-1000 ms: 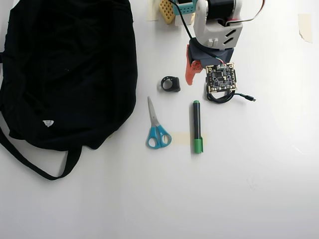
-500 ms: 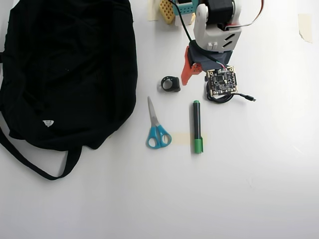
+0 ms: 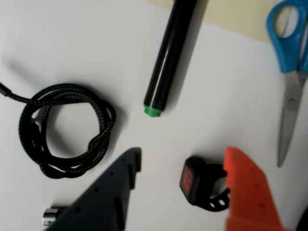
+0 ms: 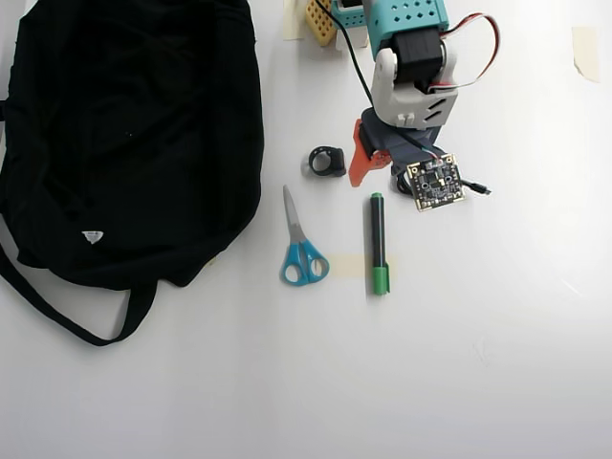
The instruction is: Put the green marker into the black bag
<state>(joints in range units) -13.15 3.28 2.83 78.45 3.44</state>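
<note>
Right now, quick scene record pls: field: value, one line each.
marker: green marker flat on table, free, cap end on a tan tape strip
bag: black bag at left in overhead view, apart from marker
gripper: gripper open, empty, above marker's small green end
scissors: blue-handled scissors between bag and marker
cable: coiled black cable beside marker end
other: small black strap clip near orange finger

I see a white table [image 4: 497, 363] from overhead. On it lie the black bag [image 4: 124, 134] at left, blue-handled scissors [image 4: 301, 244], the green marker [image 4: 379, 243] over a tape strip [image 4: 346, 267], a small black ring-like thing [image 4: 327, 161], and a coiled black cable [image 3: 65, 127].
</note>
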